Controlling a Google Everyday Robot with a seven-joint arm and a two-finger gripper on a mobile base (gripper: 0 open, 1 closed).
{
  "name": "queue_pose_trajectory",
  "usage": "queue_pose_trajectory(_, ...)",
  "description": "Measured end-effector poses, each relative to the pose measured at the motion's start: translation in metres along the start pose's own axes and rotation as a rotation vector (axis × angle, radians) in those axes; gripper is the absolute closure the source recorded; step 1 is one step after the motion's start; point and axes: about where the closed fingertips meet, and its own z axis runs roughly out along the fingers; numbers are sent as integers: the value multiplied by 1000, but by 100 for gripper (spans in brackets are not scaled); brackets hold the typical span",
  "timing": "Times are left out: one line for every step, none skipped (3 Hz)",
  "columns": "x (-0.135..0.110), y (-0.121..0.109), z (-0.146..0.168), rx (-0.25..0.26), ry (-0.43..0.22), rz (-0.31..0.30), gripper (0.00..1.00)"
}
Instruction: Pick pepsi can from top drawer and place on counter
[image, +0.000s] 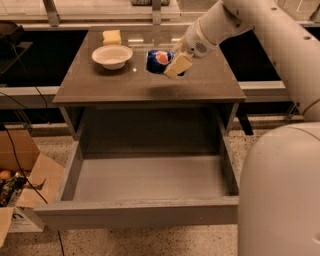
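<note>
One pepsi can (158, 61) is all the task concerns, and it is out of the top drawer (136, 213), being released by the opening gripper (168, 63), whose tan finger (178, 65) is at the can's 3 o'clock side. The gripper sits at about 12 o'clock in the view, over the far middle of the counter (210, 84). A soft shadow on the slab toward 6 o'clock from the can says the can is off the surface.

The step in hand is setting it down. Doing it well means lowering straight onto the bare patch beneath, keeping apart from the white bowl (112, 56) at the can's 9 o'clock and the yellow sponge (112, 37) toward 10 o'clock. The fingers should pull clear only once the can bears on the counter, since the glossy top will let a dropped can skid.

As for pose, the red-white-blue logo faces the camera and slightly up. The can looks tipped off vertical, its long axis seemingly running from about 10 o'clock to 4 o'clock, though the finger hides one end. If it is laid down on its side it could roll, so turning it upright first would be safer.
</note>
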Motion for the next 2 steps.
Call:
queue_pose_trajectory(6,-5,39,-48,4,23,48)
queue_pose_trajectory(14,-9,67,-81,8,48,24)
